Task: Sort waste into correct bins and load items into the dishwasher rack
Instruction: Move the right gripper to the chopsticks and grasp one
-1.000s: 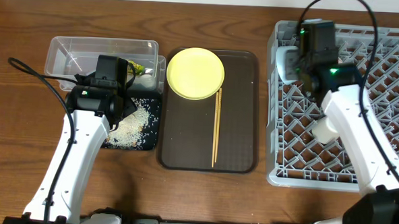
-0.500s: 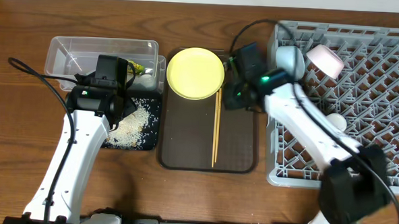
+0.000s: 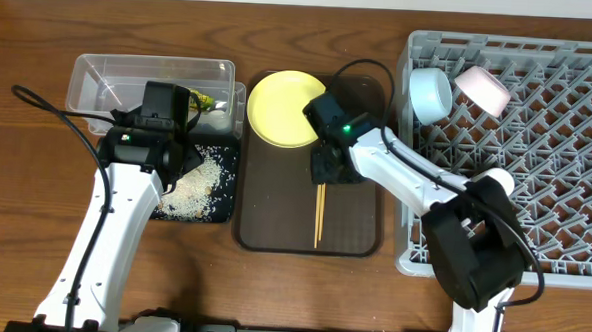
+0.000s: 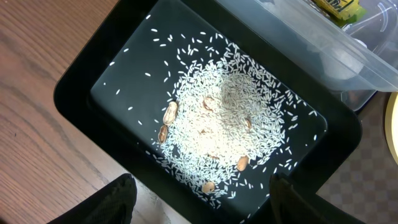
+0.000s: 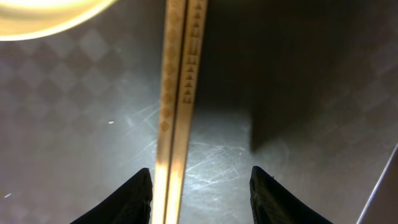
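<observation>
On the wooden table (image 3: 13,224), the chopsticks (image 5: 177,93) lie together on the dark brown tray (image 3: 269,205). The right gripper (image 5: 199,186) has its jaws spread, off-centre above them. Closing may catch one stick and roll the other away. The left gripper (image 4: 205,199) has its jaws spread over the rice (image 4: 230,118).

I see the chopsticks (image 5: 177,93) lying side by side on the tray (image 5: 298,74), the plate (image 5: 43,12) edge just beside their far end, my right gripper (image 5: 199,202) spread wide, one finger (image 5: 127,199) just beside them

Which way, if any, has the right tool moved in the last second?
Yes. The right tool swung left, from the rack to the brown tray, above the chopsticks.
</observation>
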Available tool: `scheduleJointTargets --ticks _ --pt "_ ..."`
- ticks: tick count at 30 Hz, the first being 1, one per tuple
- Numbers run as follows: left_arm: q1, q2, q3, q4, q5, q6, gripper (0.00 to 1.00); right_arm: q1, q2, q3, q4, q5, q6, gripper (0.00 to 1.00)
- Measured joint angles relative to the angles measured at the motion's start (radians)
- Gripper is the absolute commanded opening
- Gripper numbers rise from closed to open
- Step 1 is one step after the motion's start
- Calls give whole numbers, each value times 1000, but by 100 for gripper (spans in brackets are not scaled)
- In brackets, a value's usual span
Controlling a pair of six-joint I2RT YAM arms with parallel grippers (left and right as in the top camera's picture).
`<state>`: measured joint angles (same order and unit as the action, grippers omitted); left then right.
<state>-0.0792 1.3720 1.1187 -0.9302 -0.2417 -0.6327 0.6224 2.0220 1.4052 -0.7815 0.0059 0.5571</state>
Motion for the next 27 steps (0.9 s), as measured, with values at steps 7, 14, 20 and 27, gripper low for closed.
scheduleJointTargets --ticks 7,14,20,27 --pt "0 0 0 0 0 0 72 0 2 0 0 31 14 48" --pt "0 0 0 0 0 0 72 15 3 0 -4 44 17 49" --pt "0 0 0 0 0 0 71 16 3 -14 -4 49 17 49" --pt "0 0 0 0 0 0 71 17 3 -32 4 54 21 49"
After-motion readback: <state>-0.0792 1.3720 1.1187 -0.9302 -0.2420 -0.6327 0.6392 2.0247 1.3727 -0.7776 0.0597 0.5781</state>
